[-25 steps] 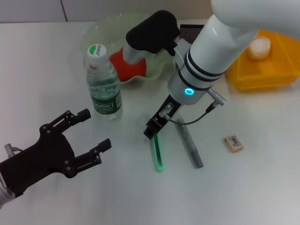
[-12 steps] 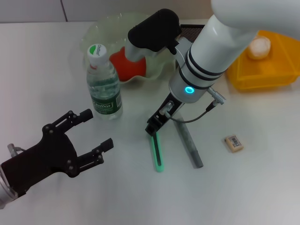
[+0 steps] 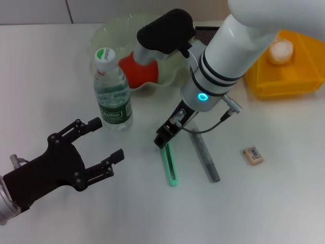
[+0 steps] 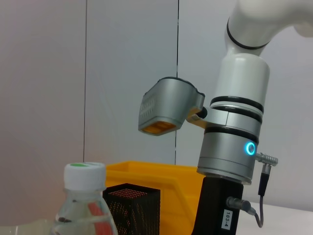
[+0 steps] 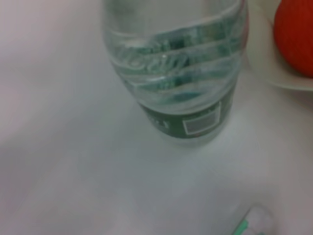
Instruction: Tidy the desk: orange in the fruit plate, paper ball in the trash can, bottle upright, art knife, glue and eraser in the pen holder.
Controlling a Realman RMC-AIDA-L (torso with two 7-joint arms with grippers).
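While my right gripper [image 3: 163, 138] hangs low over the desk [image 3: 61, 76], I take the upright bottle [image 3: 112, 91] as my reference. The gripper sits to the right of the bottle, its tip at the upper end of the green art knife [image 3: 170, 165]; I cannot tell whether its jaws are spread or pressed together. The knife lies flat, running from the gripper toward the near edge. Just right of it lies the grey glue stick [image 3: 205, 157], also flat and slightly angled. Farther right of the bottle, well apart, the eraser [image 3: 253, 155] rests on the desk. Behind the bottle, the orange [image 3: 139, 70] sits in the fruit plate [image 3: 109, 33]. The mesh pen holder [image 3: 205, 33] stands behind the right arm, and the yellow trash can [image 3: 294, 76] at the far right holds the paper ball [image 3: 281, 51]. My left gripper [image 3: 104, 145] hovers in front of the bottle, jaws spread wide, holding nothing.
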